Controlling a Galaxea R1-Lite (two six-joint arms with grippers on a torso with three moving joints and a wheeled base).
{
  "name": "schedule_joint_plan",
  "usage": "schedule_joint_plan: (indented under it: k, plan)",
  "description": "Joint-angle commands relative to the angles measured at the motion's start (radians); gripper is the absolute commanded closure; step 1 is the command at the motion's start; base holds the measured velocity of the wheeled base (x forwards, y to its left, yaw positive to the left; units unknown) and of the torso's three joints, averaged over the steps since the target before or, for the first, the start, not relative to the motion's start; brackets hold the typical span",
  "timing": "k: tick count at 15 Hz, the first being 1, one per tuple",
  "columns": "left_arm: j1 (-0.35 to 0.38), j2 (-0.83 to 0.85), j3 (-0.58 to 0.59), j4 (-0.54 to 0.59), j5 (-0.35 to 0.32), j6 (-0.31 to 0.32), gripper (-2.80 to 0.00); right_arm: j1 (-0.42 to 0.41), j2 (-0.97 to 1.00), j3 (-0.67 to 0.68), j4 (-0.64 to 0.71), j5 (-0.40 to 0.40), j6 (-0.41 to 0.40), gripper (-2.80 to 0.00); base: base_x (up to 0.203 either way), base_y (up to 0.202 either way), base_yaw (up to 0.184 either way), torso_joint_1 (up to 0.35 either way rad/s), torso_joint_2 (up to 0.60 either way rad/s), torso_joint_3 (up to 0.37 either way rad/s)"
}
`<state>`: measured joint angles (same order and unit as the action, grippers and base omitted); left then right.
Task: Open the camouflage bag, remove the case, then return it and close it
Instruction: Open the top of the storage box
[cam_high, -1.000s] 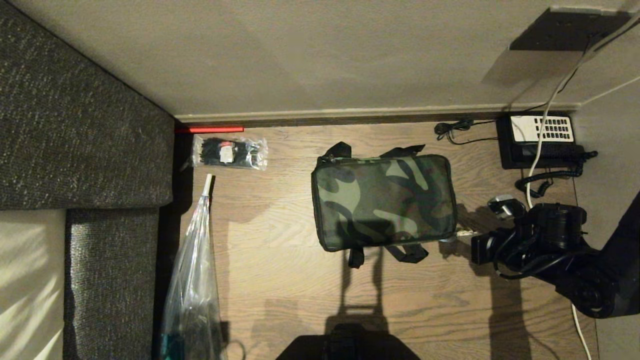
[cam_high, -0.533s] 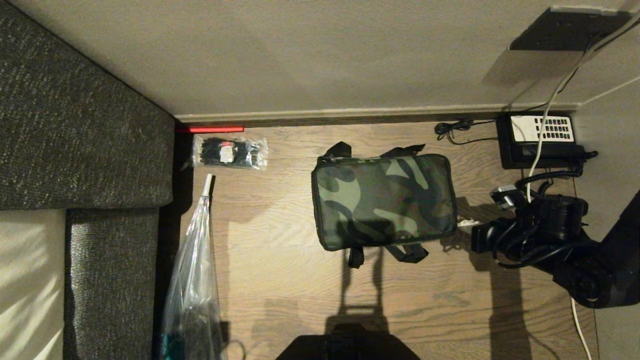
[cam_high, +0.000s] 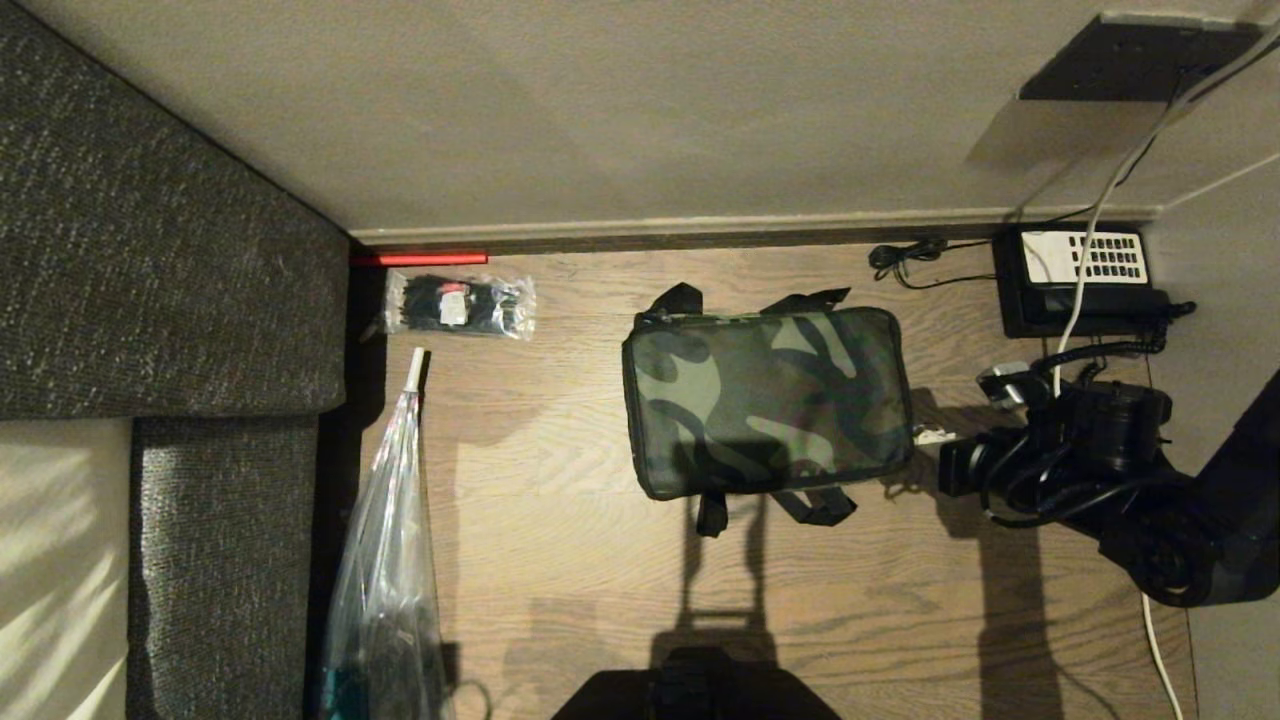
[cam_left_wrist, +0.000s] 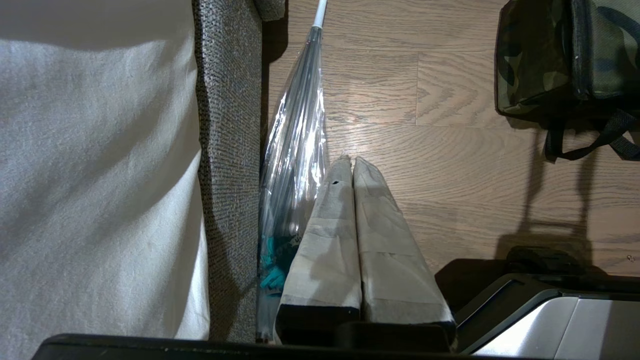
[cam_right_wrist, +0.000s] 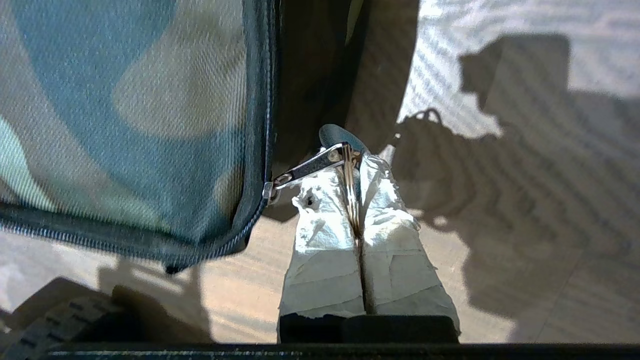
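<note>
The camouflage bag (cam_high: 765, 400) lies zipped shut on the wooden floor, black straps sticking out at its far and near sides. My right gripper (cam_high: 927, 438) is at the bag's right edge. In the right wrist view its taped fingers (cam_right_wrist: 352, 167) are shut on the metal zipper pull (cam_right_wrist: 310, 167), which stretches out from the corner of the bag (cam_right_wrist: 125, 115). The case is in view. The left gripper (cam_left_wrist: 352, 162) hangs parked high beside my base, shut and empty, with the bag (cam_left_wrist: 565, 55) far ahead of it.
A black telephone (cam_high: 1085, 275) with cords sits by the wall at the right, close behind my right arm. A clear packet of black items (cam_high: 460, 303) and a long clear plastic bag (cam_high: 385, 560) lie at the left beside a grey sofa (cam_high: 150, 250).
My right gripper has shifted a little toward the wall along the bag's right edge, carrying the zipper pull with it. The bag itself has stayed in place.
</note>
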<state>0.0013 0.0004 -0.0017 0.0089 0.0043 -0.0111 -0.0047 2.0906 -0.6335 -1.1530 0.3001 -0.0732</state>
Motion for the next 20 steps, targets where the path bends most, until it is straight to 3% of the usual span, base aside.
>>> schedule_joint_plan:
  k: [1,15,20]
  plan:
    - [0.000,0.000,0.000,0.000,0.000,0.000,0.00,0.000,0.005,-0.010,-0.007,0.002,0.000,0.00,0.000,0.000,0.000,0.000,0.00,0.000]
    - [0.000,0.000,0.000,0.000,0.001,-0.001,0.00,0.000,-0.012,-0.106,0.068,0.005,0.015,0.00,0.000,0.000,0.000,0.000,0.00,0.000]
    - [0.000,0.000,0.000,0.000,0.001,-0.001,0.00,0.000,-0.035,-0.106,0.067,0.069,0.012,0.00,0.000,0.000,0.000,0.000,0.00,0.000]
